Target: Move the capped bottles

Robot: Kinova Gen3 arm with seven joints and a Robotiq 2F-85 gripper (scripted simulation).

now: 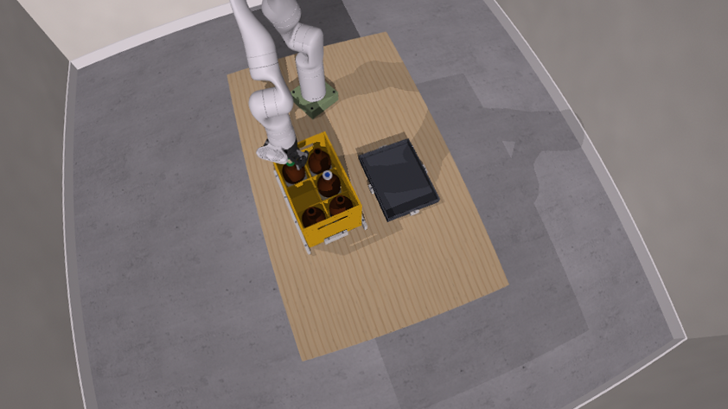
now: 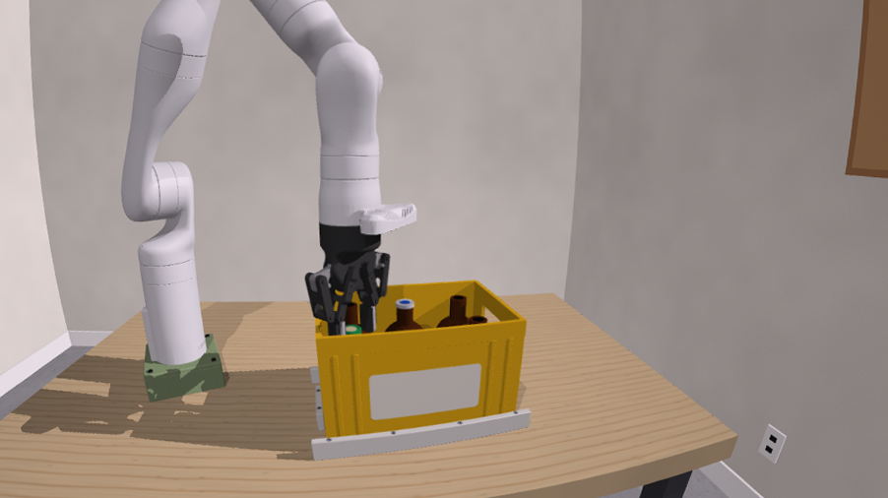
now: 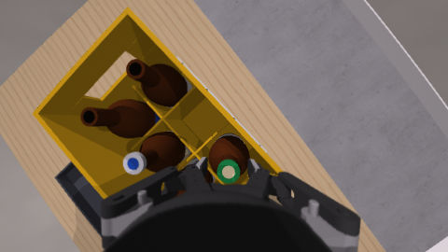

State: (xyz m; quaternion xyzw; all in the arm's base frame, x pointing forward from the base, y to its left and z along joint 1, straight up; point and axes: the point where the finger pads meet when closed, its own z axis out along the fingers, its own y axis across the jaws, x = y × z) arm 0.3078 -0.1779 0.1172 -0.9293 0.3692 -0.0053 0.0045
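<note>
partly open and holding nothing, my gripper (image 3: 229, 165) hung over the crate (image 2: 424, 353) with its fingers dropped on either side of the green-capped bottle (image 3: 229, 172), inside the rim. from the wrist view that bottle stood in the cell at about 5 o'clock of the crate's middle, against the near wall. the blue-capped bottle (image 3: 134, 163) stood in the cell at about 7 o'clock. three open bottles shared the crate, two of them at 10 and 11 o'clock (image 3: 135, 69); the third was mostly under my wrist. the tray (image 1: 397, 178) lay bare of bottles, at about 3 o'clock of the crate in the top view, near it but apart.

i judged the step in hand to be the grasp on the green cap's neck. to do it well i would keep the cap centred between the pads, go down far enough to close below the cap on the neck, and keep the fingertips off the yellow divider (image 3: 205, 146) beside it. the crate stands loose, so any sideways shove could drag it; the lift should be straight up until the bottle's base passes the rim.

i could not tell for certain how far below the cap my fingers had reached, since the crate wall hid their tips in the exterior view.

the crate's pale panel (image 2: 424, 390) on its long side was blank, and i could read no writing on any bottle.
</note>
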